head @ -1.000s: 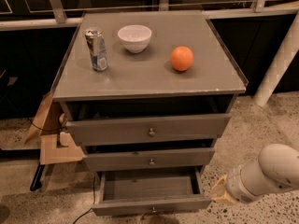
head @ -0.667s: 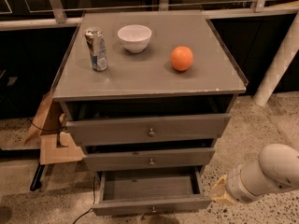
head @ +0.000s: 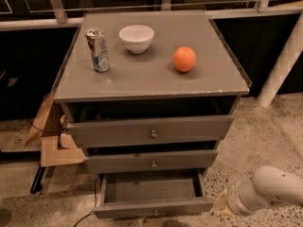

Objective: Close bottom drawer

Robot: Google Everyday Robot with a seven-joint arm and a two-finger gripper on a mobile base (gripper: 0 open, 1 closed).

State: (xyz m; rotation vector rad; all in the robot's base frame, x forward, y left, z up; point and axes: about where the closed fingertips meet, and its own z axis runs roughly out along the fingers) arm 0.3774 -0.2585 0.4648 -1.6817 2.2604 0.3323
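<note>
The bottom drawer (head: 151,206) of the grey cabinet (head: 151,79) is pulled out, and its inside looks empty. Its small knob (head: 154,213) shows at the lower edge of the front panel. My gripper (head: 220,206) is at the end of the white arm (head: 267,190) at lower right. It sits low, just right of the open drawer's front right corner. The middle drawer (head: 152,161) and the top drawer (head: 152,131) stand slightly out from the cabinet.
On the cabinet top stand a can (head: 97,50), a white bowl (head: 136,38) and an orange (head: 184,59). Cardboard pieces (head: 52,141) lie left of the cabinet. A white post (head: 284,60) rises at right. The floor is speckled concrete.
My arm and gripper have dropped a little lower beside the drawer's right corner. The bottom drawer has not moved.
</note>
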